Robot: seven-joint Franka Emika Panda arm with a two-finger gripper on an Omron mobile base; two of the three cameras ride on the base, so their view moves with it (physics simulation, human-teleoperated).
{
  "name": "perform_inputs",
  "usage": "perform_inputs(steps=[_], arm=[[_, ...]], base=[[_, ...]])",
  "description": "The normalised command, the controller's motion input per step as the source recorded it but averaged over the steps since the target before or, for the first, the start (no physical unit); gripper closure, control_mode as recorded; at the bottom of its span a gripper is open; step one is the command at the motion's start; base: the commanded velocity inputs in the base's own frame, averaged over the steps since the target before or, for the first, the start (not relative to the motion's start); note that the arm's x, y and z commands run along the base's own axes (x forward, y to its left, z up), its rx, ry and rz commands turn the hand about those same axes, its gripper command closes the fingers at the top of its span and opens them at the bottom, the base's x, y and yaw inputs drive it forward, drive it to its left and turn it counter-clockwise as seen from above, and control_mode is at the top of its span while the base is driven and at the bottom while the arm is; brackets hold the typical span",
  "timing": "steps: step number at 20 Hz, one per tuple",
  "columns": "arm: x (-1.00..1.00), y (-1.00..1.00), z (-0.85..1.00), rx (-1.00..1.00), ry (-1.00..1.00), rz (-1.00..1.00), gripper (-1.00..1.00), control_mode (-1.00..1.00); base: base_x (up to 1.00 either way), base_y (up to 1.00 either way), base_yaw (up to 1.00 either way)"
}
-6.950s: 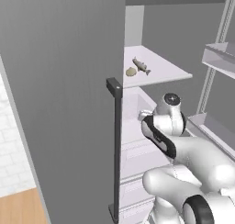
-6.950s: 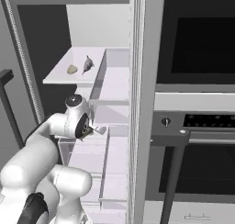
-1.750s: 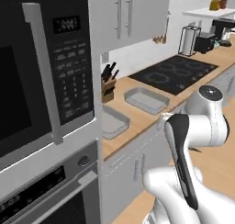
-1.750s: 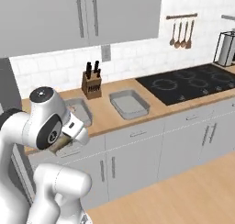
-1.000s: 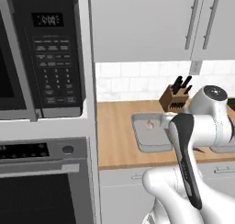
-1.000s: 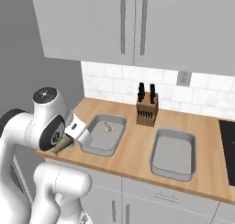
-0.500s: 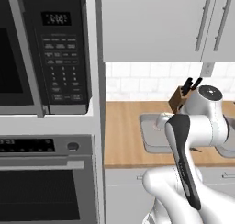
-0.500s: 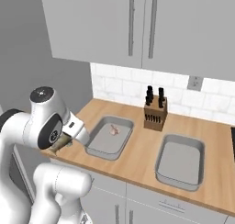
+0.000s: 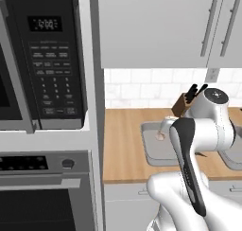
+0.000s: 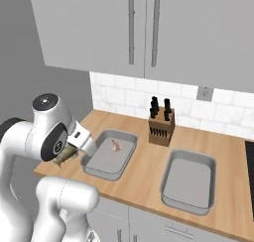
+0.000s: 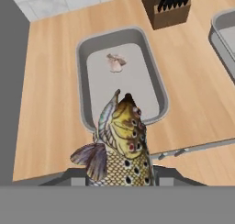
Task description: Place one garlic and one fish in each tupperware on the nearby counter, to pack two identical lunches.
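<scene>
The gripper [image 11: 120, 172] clasps the fish [image 11: 123, 142] (head toward the garlic [image 11: 115, 62]).

The wooden counter [image 10: 149, 179] carries two grey tupperware trays [image 10: 106, 159] [image 10: 188, 182] and apparently a knife block [image 10: 161, 127].

The fish [image 11: 123, 145] is olive-brown with dark and reddish spots and grey fins. The garlic [image 11: 115, 62] is pinkish-white, in a grey tupperware [image 11: 153, 87] on the light brown, fine-grained table [image 11: 50, 81].
</scene>
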Motion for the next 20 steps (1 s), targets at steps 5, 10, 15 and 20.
perform_inputs(steps=[5,10,15,20], arm=[[0.27,-0.18,-0.14,0.00,-0.01,-0.02,1.00,-1.00],[0.90,-0.31,-0.36,0.00,0.00,-0.03,1.00,-1.00],[0.85,-0.32,-0.69,0.00,0.05,-0.07,1.00,-1.00],[0.64,-0.10,-0.57,0.02,0.15,-0.25,1.00,-1.00]], base=[[0.08,-0.13,-0.02],[0.00,0.00,0.00],[0.00,0.00,0.00],[0.00,0.00,0.00]])
